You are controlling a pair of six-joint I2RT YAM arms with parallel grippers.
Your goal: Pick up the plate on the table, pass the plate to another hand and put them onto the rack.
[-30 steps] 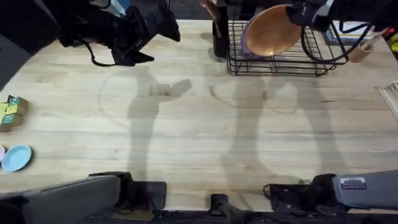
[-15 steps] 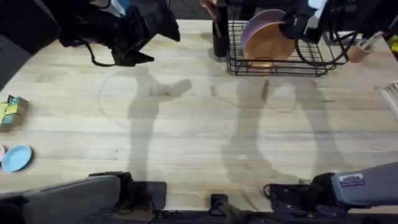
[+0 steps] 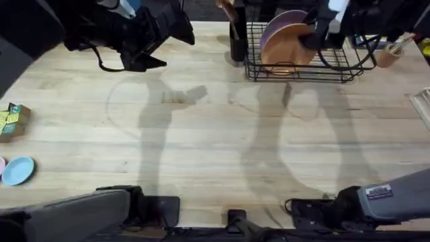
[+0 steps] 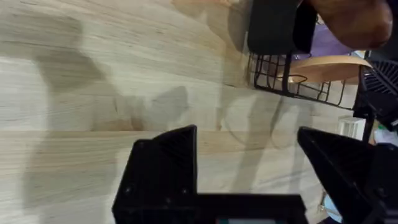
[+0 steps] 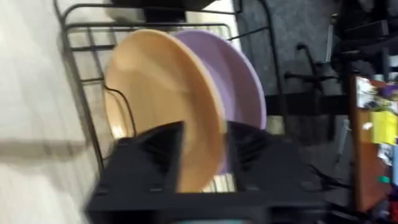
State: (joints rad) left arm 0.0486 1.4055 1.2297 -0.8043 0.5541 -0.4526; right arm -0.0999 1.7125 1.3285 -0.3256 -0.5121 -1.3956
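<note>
The plate (image 3: 287, 48) stands on edge in the rack (image 3: 299, 70) at the table's (image 3: 215, 141) far side, right of centre, leaning vs. a purple plate (image 3: 283, 23) just behind it. In the right wrist view the plate (image 5: 158, 99) overlaps the purple plate (image 5: 233, 93), both inside the rack's (image 5: 78, 81) wires.

Right gripper (image 3: 321, 28) sits at the plate's right rim, over the rack. From its own cam, the right gripper (image 5: 205, 155) has one black finger on each side of the plate's edge, w/ the rim running down between them; fingers are opening off the rim, so it lets go of the plate.

Left gripper (image 3: 156, 35) hangs over the table's far left part, well apart from the rack. In the left wrist view the left gripper (image 4: 249, 168) has its two black fingers spread wide w/ bare wood between them, nothing held; rack (image 4: 292, 87) and plate (image 4: 323, 67) show farther off.

Small blue dish (image 3: 17, 170) lies near the table's left edge, w/ a green box (image 3: 13, 119) beyond it. A dark upright holder (image 3: 237, 33) stands touching the rack's left end.
</note>
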